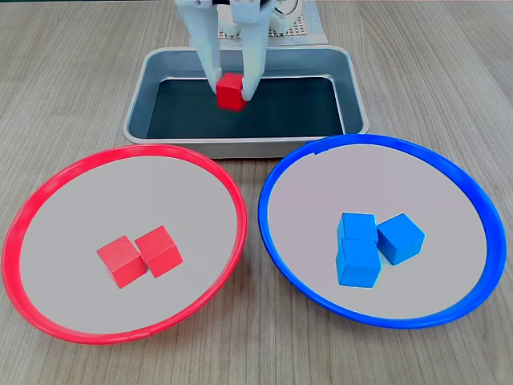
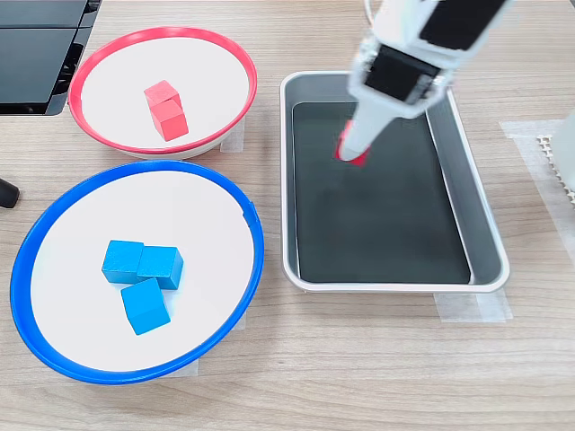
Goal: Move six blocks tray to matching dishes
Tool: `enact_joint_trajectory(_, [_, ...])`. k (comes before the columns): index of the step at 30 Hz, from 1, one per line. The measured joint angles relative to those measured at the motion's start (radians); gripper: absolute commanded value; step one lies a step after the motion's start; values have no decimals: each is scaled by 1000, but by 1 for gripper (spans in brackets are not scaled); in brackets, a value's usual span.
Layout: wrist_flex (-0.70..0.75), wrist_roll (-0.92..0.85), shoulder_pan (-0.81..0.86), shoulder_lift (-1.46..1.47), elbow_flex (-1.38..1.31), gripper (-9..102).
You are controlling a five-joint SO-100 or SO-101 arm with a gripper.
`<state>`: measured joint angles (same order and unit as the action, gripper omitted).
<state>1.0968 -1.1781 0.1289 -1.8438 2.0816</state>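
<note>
While a fixed view hides most of the cube behind my white gripper (image 2: 352, 151), the other fixed view shows my gripper (image 1: 232, 92) clenched on the last red block (image 1: 230, 91) — jaws on both sides, over the silver tray (image 1: 152, 80) with its black bottom.

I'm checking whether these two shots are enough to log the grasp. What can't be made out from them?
- Small red cube in the silver metal tray: the white gripper covers most of it in a fixed view.
- Whether the cube is lifted or resting on the black bottom: unclear in both fixed views.
- The arm above the gripper: cut off by the top edge in both.
</note>
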Motion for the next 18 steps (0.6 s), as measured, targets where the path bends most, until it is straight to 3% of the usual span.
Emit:
enact_joint_trajectory(2, [-20,221,-15,114,-184,1])
enact_joint_trajectory(7, [-127,469,-21,347,-502,2])
enact_joint_trajectory(12, [-307,488,37,428,-526,10])
enact_joint_trajectory(18, [-376,500,107,428,-457,27])
